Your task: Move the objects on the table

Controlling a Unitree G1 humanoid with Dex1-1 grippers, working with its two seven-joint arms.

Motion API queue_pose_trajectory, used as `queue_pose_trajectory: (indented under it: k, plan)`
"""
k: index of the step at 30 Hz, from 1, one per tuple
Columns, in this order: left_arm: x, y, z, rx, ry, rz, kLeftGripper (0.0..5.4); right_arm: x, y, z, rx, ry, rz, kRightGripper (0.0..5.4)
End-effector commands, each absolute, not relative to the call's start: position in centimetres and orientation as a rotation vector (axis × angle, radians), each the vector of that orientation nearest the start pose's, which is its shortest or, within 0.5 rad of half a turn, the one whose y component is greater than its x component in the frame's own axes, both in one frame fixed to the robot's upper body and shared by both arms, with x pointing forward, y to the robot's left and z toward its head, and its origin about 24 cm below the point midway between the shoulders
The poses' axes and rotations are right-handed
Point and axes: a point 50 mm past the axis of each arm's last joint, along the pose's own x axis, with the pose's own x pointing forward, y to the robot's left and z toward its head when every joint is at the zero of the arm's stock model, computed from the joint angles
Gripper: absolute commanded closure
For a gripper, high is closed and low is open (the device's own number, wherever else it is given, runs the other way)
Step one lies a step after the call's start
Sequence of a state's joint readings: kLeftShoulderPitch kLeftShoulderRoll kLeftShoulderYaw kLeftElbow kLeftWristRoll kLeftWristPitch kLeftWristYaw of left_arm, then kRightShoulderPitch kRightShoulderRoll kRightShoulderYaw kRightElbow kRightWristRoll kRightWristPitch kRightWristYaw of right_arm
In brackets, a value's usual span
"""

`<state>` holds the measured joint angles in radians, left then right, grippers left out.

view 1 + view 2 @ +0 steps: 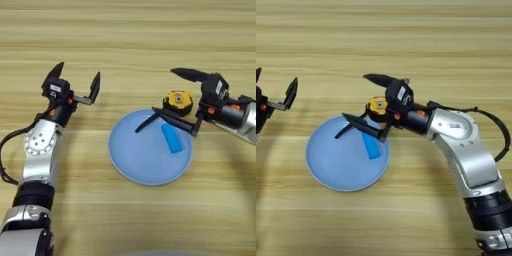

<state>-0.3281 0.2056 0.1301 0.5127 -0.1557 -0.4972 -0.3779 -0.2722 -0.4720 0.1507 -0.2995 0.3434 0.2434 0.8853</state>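
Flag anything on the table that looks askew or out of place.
The tape measure sits against the far rim of the blue plate. The blue block lies slanted inside. The right gripper is open well above the tape measure. Nothing looks spilled or damaged.

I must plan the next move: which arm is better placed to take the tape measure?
Right. The right gripper is open with its fingers above the tape measure at the plate rim. The left gripper hangs open, far off.
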Motion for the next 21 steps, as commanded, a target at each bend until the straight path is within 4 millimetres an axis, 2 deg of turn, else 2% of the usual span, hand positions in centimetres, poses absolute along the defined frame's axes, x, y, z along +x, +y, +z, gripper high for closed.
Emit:
queue_pose_trajectory:
  k: [1,5,10,16,21]
  plan:
    - [30.7,19.1,7.0,0.099,-0.323,-0.262,0.0,25.8,-12.3,15.3,-0.351,-0.054,1.272,0.04]
    - [30.6,19.0,7.0,0.097,-0.322,-0.263,0.0,27.0,-12.1,15.1,-0.374,0.078,1.297,0.04]
    - [30.5,18.9,6.8,0.092,-0.32,-0.263,0.0,27.6,-11.9,13.8,-0.428,0.204,1.337,0.04]
    - [30.4,18.7,6.7,0.09,-0.32,-0.261,0.0,27.2,-11.0,10.9,-0.435,0.317,1.369,0.04]
    - [30.3,18.6,6.6,0.085,-0.318,-0.259,0.0,26.7,-11.0,8.6,-0.494,0.382,1.375,0.04]
